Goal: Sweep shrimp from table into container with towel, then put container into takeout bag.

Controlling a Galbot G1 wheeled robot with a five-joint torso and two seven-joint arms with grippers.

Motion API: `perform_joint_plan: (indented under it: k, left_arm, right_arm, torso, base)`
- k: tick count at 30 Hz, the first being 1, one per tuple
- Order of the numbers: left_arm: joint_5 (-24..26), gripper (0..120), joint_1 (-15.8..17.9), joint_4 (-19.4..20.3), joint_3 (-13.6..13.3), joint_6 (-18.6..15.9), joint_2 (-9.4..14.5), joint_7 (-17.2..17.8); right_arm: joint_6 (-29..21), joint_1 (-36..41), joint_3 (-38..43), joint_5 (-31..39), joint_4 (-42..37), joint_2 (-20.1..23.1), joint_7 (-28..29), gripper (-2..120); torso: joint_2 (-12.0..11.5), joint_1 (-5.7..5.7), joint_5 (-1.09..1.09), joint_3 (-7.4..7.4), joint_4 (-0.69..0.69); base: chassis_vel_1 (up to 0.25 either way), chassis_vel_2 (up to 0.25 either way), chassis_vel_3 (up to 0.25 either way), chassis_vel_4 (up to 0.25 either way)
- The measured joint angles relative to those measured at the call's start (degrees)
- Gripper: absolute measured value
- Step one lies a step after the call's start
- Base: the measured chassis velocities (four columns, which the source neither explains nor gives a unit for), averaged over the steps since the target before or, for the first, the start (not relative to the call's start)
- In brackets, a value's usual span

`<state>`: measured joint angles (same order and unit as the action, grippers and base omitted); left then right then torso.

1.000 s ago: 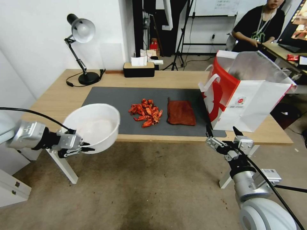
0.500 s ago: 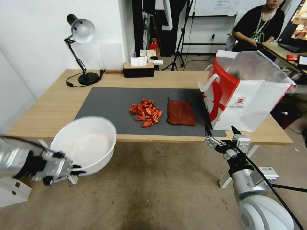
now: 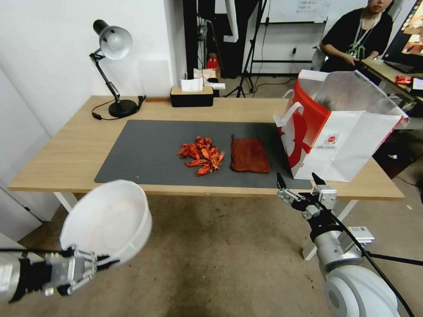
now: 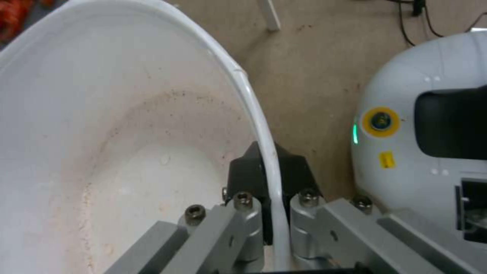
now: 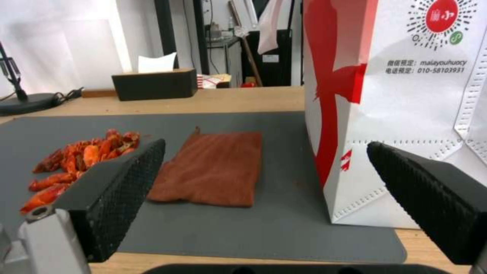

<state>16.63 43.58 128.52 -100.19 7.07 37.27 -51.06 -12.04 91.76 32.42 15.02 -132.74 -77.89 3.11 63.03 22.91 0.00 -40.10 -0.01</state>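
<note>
The white container (image 3: 105, 220) hangs tilted below and in front of the table's (image 3: 70, 149) left front edge, over the floor. My left gripper (image 3: 108, 263) is shut on its rim; in the left wrist view the fingers (image 4: 243, 213) pinch the container's (image 4: 127, 133) wall, and its inside holds nothing. A pile of red-orange shrimp (image 3: 201, 155) lies mid-mat, with the rust-brown towel (image 3: 250, 155) flat just to its right. The takeout bag (image 3: 343, 132) stands open at the right. My right gripper (image 3: 298, 180) is open at the front edge, facing the towel (image 5: 213, 167), shrimp (image 5: 81, 160) and bag (image 5: 406, 95).
A dark grey mat (image 3: 150, 149) covers the table's middle. A desk lamp (image 3: 112, 66) stands at the back left and a black tissue box (image 3: 191, 96) at the back centre. Bare floor lies before the table. My white base (image 4: 421, 125) sits close to the container.
My left gripper has carried the container down and back from the table's front edge, tilting it more. The right gripper has edged slightly left.
</note>
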Motion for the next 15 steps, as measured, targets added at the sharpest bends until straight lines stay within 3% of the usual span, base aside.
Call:
perform_joint_plan:
  k: [1, 3, 4, 6, 7, 10, 11, 13, 14, 15]
  left_arm:
    - [0.00, 0, 0.00, 0.00, 0.00, 0.00, 0.00, 0.00]
    - [-4.13, 0, 1.56, -0.55, -4.23, 0.66, 2.06, -0.21]
    - [-4.13, 0, 1.56, -0.55, -4.23, 0.66, 2.06, -0.21]
    - [-8.49, 0, 4.17, -1.77, -8.67, 0.96, 3.43, -0.25]
    - [-8.49, 0, 4.17, -1.77, -8.67, 0.96, 3.43, -0.25]
    - [-13.59, 0, 8.52, -4.27, -14.81, 1.28, 3.50, -0.14]
    - [-13.59, 0, 8.52, -4.27, -14.81, 1.28, 3.50, -0.14]
    - [-16.67, 0, 12.78, -6.60, -20.17, 1.47, 2.81, 0.00]
    - [-16.67, 0, 12.78, -6.60, -20.17, 1.47, 2.81, 0.00]
    - [-17.70, 0, 14.35, -7.35, -21.79, 1.60, 2.51, 0.18]
  right_arm:
    - [0.00, 0.00, 0.00, 0.00, 0.00, 0.00, 0.00, 100]
    - [0.01, 0.06, -0.01, 0.00, 0.03, 0.19, -0.01, 100]
    - [0.01, 0.06, -0.01, 0.00, 0.03, 0.19, -0.01, 100]
    - [0.04, 0.08, -0.06, 0.00, 0.12, 0.15, -0.01, 100]
    - [0.04, 0.08, -0.06, 0.00, 0.12, 0.15, -0.01, 100]
    - [0.05, -0.03, -0.22, -0.06, 0.19, -0.14, -0.01, 100]
    - [0.05, -0.03, -0.22, -0.06, 0.19, -0.14, -0.01, 100]
    - [0.05, -0.20, -0.22, -0.20, 0.30, -0.19, 0.00, 100]
    - [0.05, -0.20, -0.22, -0.20, 0.30, -0.19, 0.00, 100]
    - [0.05, -0.21, -0.22, -0.26, 0.34, -0.19, 0.00, 100]
  torso:
    - [0.00, 0.00, 0.00, 0.00, 0.00]
    - [0.00, 0.00, 0.01, 0.00, 0.01]
    - [0.00, 0.00, 0.01, 0.00, 0.01]
    - [0.00, 0.00, 0.01, 0.00, 0.02]
    - [0.00, 0.00, 0.01, 0.00, 0.02]
    - [0.00, 0.00, 0.00, 0.00, 0.01]
    - [0.00, 0.00, 0.00, 0.00, 0.01]
    - [0.00, 0.00, 0.00, -0.01, 0.01]
    - [0.00, 0.00, 0.00, -0.01, 0.01]
    - [0.00, 0.00, -0.01, -0.01, 0.02]
  base:
    - [0.000, 0.000, 0.000, 0.000]
    - [0.000, 0.000, 0.000, 0.000]
    - [0.000, 0.000, 0.000, 0.000]
    - [0.000, 0.000, 0.000, 0.000]
    - [0.000, 0.000, 0.000, 0.000]
    - [0.000, 0.000, 0.000, 0.000]
    - [0.000, 0.000, 0.000, 0.000]
    - [0.000, 0.000, 0.000, 0.000]
    - [0.000, 0.000, 0.000, 0.000]
    - [0.000, 0.000, 0.000, 0.000]
